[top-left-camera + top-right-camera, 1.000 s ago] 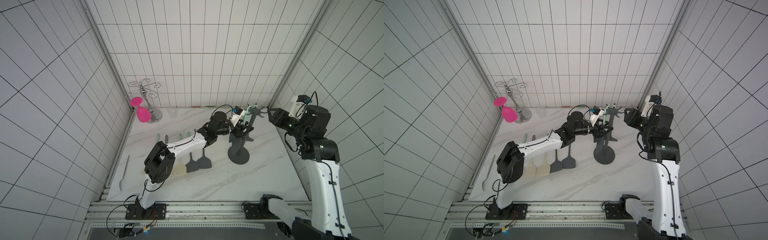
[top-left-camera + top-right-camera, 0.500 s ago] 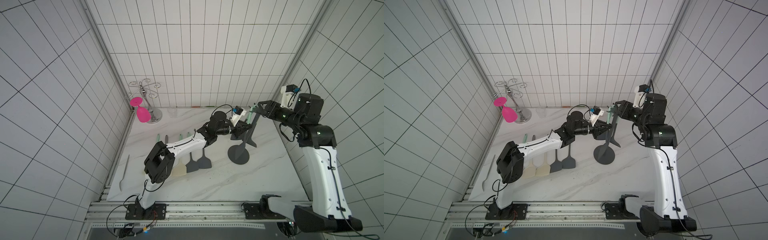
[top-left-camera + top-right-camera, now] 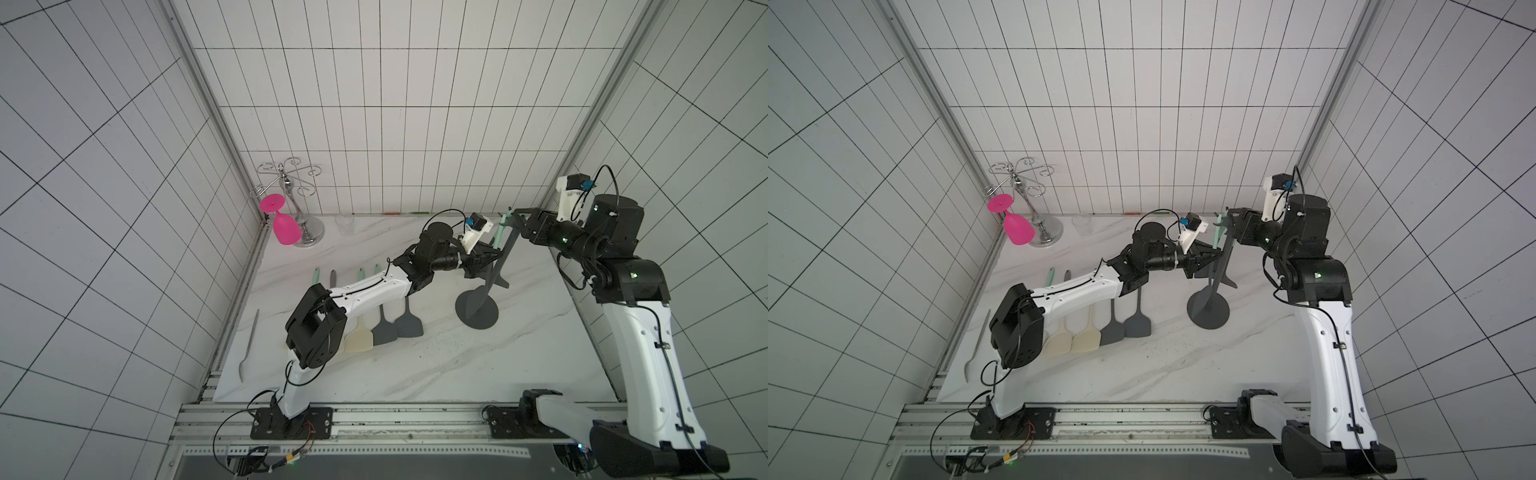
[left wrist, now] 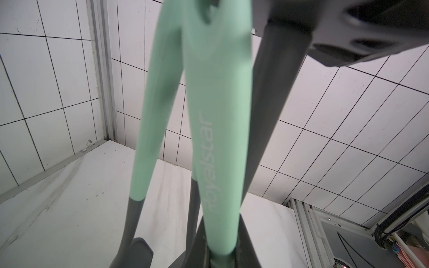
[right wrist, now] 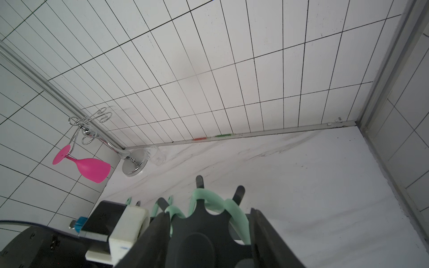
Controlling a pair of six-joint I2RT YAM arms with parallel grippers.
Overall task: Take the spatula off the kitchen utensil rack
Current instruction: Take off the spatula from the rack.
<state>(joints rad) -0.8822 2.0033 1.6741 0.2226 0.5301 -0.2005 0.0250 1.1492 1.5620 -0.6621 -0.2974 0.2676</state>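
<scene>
The kitchen utensil rack (image 3: 477,309) (image 3: 1208,309) is a dark grey stand that stands with its top toward the right arm in both top views. My right gripper (image 3: 517,216) (image 5: 207,212) is part open around its star of hooks (image 5: 204,222), one finger on each side. Three mint-handled spatulas hang from the hooks. My left gripper (image 3: 492,253) (image 4: 221,257) is shut on the handle of the nearest spatula (image 4: 218,139) (image 3: 1219,232). The other spatulas' handles hang beside it, and the rack's pole (image 4: 267,116) runs close by.
Several spatulas (image 3: 390,328) lie side by side on the marble table under the left arm. A chrome glass holder (image 3: 291,195) with a pink glass (image 3: 284,226) stands in the back left corner, next to a small clear glass (image 3: 344,224). A grey utensil (image 3: 250,340) lies along the left edge.
My left gripper has closed on the mint handle. The right arm has reached in to the rack's top, and the rack still stands on its base.
</scene>
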